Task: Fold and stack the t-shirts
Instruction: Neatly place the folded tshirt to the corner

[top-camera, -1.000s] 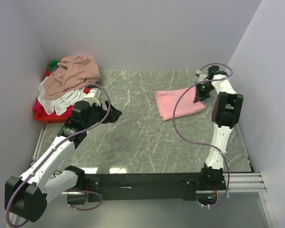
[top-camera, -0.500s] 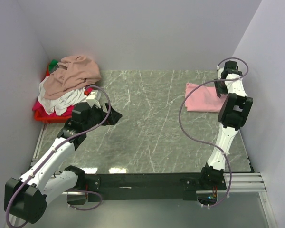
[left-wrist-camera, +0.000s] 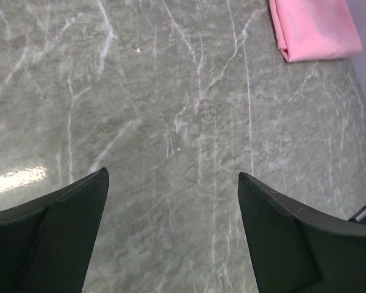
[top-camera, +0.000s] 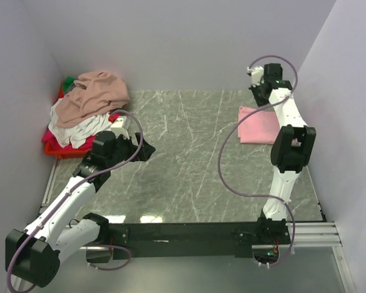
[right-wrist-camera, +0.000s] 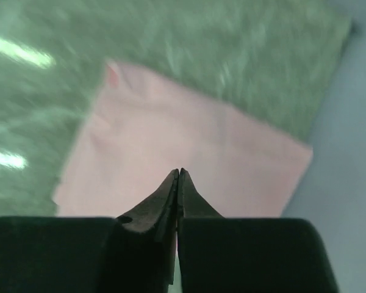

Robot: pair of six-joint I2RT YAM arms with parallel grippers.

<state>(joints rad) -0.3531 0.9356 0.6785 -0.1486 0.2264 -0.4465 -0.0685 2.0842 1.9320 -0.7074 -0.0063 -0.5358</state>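
Pink folded t-shirt [top-camera: 259, 126] lies far right; red basket [top-camera: 62, 152] far left.

The pink shirt [top-camera: 260, 125] has been dragged toward 3 o'clock, from the right-centre of the table [top-camera: 189, 165] to a spot beside the right wall [top-camera: 348, 122], and is now laid squarer. It has been released: the right gripper [right-wrist-camera: 179, 172], previously clamped at its 2 o'clock corner, has been lifted clear, drawn toward 12 o'clock, and closed again, empty, above the cloth.
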